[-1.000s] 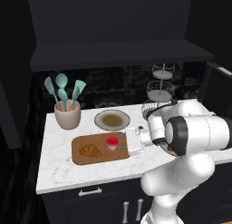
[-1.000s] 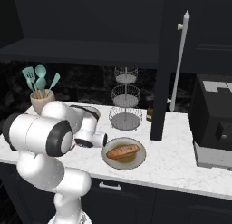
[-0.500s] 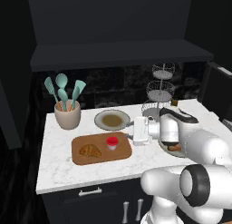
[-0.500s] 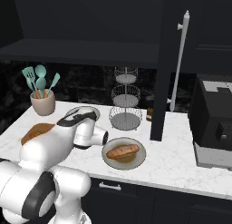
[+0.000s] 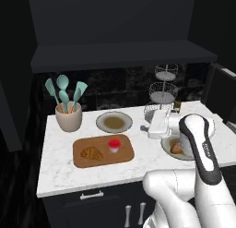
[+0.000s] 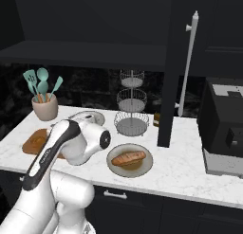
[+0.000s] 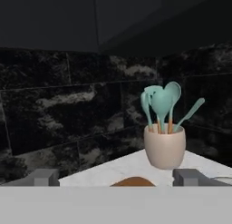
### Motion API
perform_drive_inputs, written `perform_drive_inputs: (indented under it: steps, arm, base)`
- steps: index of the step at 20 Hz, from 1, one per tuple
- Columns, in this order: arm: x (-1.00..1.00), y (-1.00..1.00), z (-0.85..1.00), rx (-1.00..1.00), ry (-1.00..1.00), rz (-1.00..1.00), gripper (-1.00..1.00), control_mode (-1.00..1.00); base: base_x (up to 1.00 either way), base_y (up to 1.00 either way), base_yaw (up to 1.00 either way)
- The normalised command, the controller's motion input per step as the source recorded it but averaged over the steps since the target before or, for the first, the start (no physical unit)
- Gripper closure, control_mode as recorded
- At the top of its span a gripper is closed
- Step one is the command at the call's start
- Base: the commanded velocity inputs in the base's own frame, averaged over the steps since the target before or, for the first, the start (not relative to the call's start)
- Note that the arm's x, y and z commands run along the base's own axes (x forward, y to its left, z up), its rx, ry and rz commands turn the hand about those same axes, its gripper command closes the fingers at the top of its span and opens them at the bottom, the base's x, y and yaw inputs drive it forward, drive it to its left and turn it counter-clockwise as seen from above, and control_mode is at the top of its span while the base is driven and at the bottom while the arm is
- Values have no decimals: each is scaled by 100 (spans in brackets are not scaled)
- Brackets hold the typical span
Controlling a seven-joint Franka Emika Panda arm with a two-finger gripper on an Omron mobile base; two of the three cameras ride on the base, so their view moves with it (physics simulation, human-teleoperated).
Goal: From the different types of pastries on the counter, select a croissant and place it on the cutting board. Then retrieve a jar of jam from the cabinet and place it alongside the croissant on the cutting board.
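The brown cutting board [image 5: 103, 152] lies on the white counter [image 5: 138, 169]. On it rest the golden croissant [image 5: 92, 153] at the left and the red-lidded jar of jam [image 5: 114, 145] to its right, a small gap between them. My gripper [image 5: 152, 128] hovers open and empty to the right of the board, well clear of the jar. In the hand view its fingertips [image 7: 43, 177] stand wide apart, with the board's edge [image 7: 131, 181] just below. The other pastry, a golden-brown, baguette-like loaf, lies on a plate [image 6: 144, 169]. The dark cabinet [image 5: 120, 54] hangs above.
A beige crock of teal utensils [image 5: 68, 116] stands at the back left, an empty grey-rimmed plate [image 5: 114, 122] behind the board. A three-tier wire basket [image 6: 131, 105] stands against the back wall. A dark appliance [image 6: 225, 133] occupies the counter's right end.
My gripper has drawn back to the right and slightly up, away from the jar, which stays on the board. The arm's elbow has swung round in front of the cameras.
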Motion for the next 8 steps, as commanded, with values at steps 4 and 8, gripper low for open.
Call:
perform_drive_inputs:
  steps: [4, 8]
  arm:
    - [-100, 37, 0, -4, 31, -29, -100, -100]
    - [-95, 90, 1, -10, 26, -15, -100, -100]
  base:
    - [0, 0, 0]
    - [0, 0, 0]
